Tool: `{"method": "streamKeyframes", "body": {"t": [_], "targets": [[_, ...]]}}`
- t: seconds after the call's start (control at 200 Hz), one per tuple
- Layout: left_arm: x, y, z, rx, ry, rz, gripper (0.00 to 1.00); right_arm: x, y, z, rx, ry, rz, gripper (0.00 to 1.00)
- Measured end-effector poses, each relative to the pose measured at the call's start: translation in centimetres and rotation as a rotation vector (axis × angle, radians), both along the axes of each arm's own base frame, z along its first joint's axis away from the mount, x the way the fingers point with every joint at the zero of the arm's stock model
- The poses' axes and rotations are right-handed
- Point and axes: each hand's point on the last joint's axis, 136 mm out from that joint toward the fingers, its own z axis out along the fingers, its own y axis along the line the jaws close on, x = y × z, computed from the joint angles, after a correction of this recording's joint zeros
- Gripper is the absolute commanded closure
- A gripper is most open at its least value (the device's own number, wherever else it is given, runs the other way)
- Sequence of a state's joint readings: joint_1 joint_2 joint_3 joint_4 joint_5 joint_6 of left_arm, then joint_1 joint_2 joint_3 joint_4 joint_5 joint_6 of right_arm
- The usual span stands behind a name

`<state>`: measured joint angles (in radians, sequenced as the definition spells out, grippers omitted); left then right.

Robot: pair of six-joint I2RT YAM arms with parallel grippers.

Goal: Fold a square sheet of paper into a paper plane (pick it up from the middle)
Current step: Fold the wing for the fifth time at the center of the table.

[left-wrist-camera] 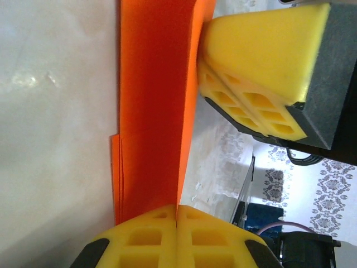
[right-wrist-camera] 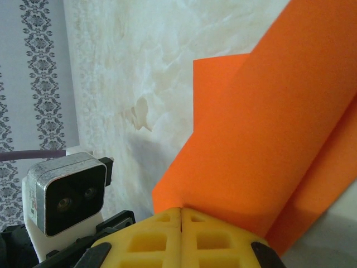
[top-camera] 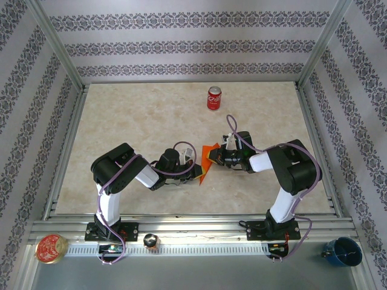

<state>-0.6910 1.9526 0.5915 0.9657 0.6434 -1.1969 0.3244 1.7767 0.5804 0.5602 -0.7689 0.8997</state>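
Observation:
The orange sheet of paper hangs folded in several layers between my two grippers, above the middle of the table. My left gripper is shut on its near end; in the left wrist view the paper runs straight up from the closed yellow fingertips. My right gripper is shut on the far end. In the right wrist view the paper fans up and to the right from my right gripper. Whether the folds make a paper plane cannot be told.
A red soda can stands upright at the back centre of the marble table. Metal frame rails border the table. On the near ledge sit a round tin and a blue cup.

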Motion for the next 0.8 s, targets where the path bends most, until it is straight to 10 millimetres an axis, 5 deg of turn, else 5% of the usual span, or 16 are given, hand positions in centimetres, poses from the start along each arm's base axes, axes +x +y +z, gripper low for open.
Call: {"method": "streamKeyframes", "body": {"t": [0.799], "targets": [[0.1, 0.0, -0.1, -0.017, 0.05, 0.003, 1.0, 0.0, -0.2, -1.5, -0.029, 0.051, -0.014, 0.95]]}}
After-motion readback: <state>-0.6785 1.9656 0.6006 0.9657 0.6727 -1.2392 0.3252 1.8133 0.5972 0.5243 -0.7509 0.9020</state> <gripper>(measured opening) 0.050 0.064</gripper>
